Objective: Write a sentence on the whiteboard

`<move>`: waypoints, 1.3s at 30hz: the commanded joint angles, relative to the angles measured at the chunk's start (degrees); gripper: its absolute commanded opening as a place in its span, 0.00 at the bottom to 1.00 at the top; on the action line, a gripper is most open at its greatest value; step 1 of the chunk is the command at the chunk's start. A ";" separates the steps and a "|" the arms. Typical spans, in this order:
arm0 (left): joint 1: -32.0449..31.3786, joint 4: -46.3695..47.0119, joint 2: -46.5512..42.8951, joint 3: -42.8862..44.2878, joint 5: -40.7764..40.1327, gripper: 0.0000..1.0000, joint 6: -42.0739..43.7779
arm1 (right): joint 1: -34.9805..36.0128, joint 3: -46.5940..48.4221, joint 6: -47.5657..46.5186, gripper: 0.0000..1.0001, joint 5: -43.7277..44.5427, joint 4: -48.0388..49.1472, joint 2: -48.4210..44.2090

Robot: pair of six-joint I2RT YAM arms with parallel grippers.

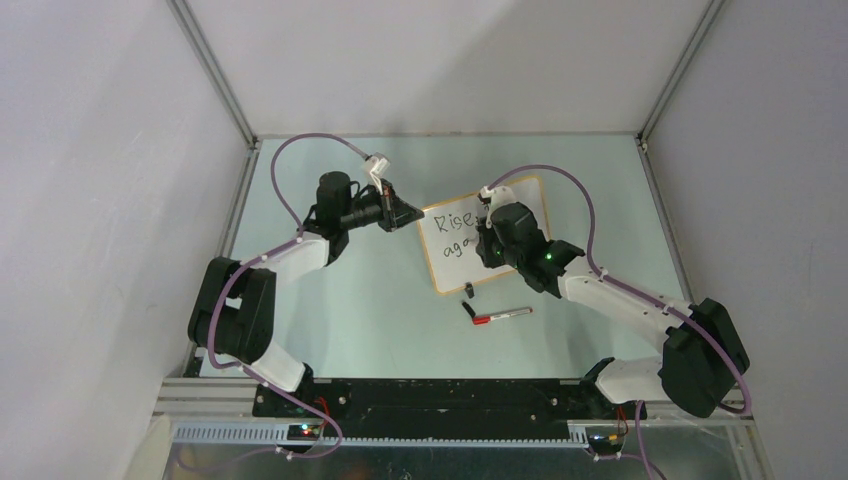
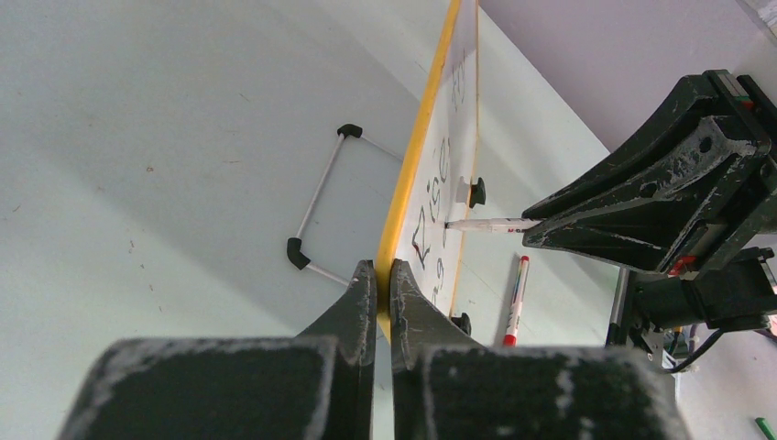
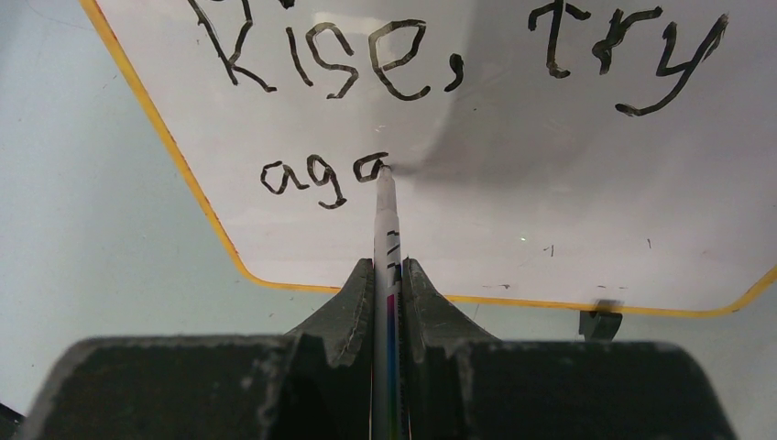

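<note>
The left arm [image 1: 290,258] and right arm [image 1: 610,295] have white tube parts and chunky black joints. A thin purple cable [image 1: 300,139] loops along each one, and a small green light [image 1: 548,256] glows on the right arm. The black fingers [image 3: 353,307] are wedge-shaped, with scratched grey edges.

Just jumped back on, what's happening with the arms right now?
The left gripper is shut on the orange-framed edge of the whiteboard, apparently steadying it. The right gripper is shut on a marker whose tip touches the board mid-word. The sentence so far reads "Rise, try" with "aga" beneath, so the second line is unfinished. A second marker lies on the table beside the board.
</note>
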 commanded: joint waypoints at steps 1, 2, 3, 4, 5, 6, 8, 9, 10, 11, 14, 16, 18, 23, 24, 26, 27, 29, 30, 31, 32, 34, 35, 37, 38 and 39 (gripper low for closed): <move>-1.08 -2.99 -1.33 1.20 -0.94 0.02 2.66 | 0.09 -0.61 -0.05 0.00 2.14 -0.82 -0.82; -1.12 -2.99 -1.37 1.23 -0.99 0.02 2.64 | 0.09 -0.71 -0.06 0.00 2.16 -0.76 -0.92; -1.08 -2.97 -1.37 1.25 -1.00 0.02 2.63 | 0.14 -0.78 0.02 0.00 2.15 -0.78 -1.04; -1.08 -2.96 -1.38 1.26 -1.02 0.02 2.63 | 0.15 -0.95 0.02 0.00 2.16 -0.82 -1.12; -1.12 -2.96 -1.38 1.22 -0.98 0.02 2.62 | 0.12 -1.08 0.02 0.00 2.15 -0.77 -1.15; -1.09 -3.00 -1.31 1.25 -1.00 0.02 2.61 | 0.10 -1.24 0.06 0.00 2.16 -0.73 -1.29; -1.12 -3.01 -1.38 1.15 -1.02 0.02 2.61 | 0.14 -1.37 0.10 0.00 2.15 -0.66 -1.41; -1.08 -2.98 -1.33 1.12 -1.07 0.02 2.61 | 0.12 -1.37 0.10 0.00 2.10 -0.73 -1.49; -1.08 -3.01 -1.37 1.12 -1.05 0.02 2.61 | 0.10 -1.38 0.10 0.00 2.14 -0.79 -1.52; -1.07 -3.03 -1.37 1.15 -1.10 0.02 2.61 | 0.10 -1.38 0.10 0.00 2.16 -0.84 -1.54; -1.12 -2.93 -1.28 1.26 -1.12 0.02 2.61 | 0.11 -1.55 0.05 0.00 2.17 -0.50 -1.59; -1.13 -2.88 -1.21 1.26 -1.12 0.02 2.61 | 0.11 -1.56 -0.12 0.00 1.94 -0.02 -1.84; -1.08 -2.95 -1.21 1.33 -1.12 0.02 2.63 | 0.16 -1.56 -0.27 0.00 1.53 0.55 -2.39; -1.12 -3.15 -1.37 1.34 -1.16 0.02 2.69 | 0.01 -1.30 -0.32 0.00 0.35 1.04 -6.39; -1.13 -3.19 -1.42 1.35 -1.19 0.02 2.69 | 0.01 -1.30 -0.27 0.00 0.38 1.04 -7.00; -1.09 -3.16 -1.52 1.26 -1.19 0.02 2.70 | 0.02 -1.41 -0.25 0.00 1.18 1.26 -8.42; -1.08 -3.10 -1.48 1.26 -1.20 0.02 2.70 | -0.10 -1.56 -0.25 0.00 1.73 1.58 -9.02; -1.10 -2.93 -1.36 1.25 -1.14 0.02 2.58 | -0.24 -1.67 -0.39 0.00 2.12 1.99 -9.28; -1.12 -2.90 -1.33 1.21 -1.10 0.02 2.55 | -0.34 -1.66 -0.53 0.00 2.16 2.40 -9.06; -1.10 -2.81 -1.26 1.21 -1.07 0.02 2.46 | -0.45 -1.65 -0.63 0.00 2.12 2.60 -8.91; -1.08 -2.74 -1.19 1.23 -0.95 0.02 2.45 | -0.49 -1.65 -0.57 0.00 2.14 2.90 -8.55; -1.08 -2.64 -1.34 1.20 -0.90 0.02 2.28 | -0.77 -1.65 -0.53 0.00 2.16 3.34 -8.04; -1.08 -2.62 -1.36 1.16 -0.92 0.02 2.27 | -0.82 -1.65 -0.45 0.00 2.16 3.51 -7.91; -1.14 -2.56 -1.37 1.12 -0.94 0.02 2.30 | -0.99 -1.59 -0.44 0.00 2.22 3.67 -7.47; -1.11 -2.57 -1.38 1.09 -0.94 0.02 2.29 | -1.14 -1.57 -0.39 0.00 2.16 3.78 -7.32; -1.08 -2.59 -1.29 1.13 -0.90 0.02 2.27 | -1.23 -1.56 -0.35 0.00 2.08 3.82 -7.01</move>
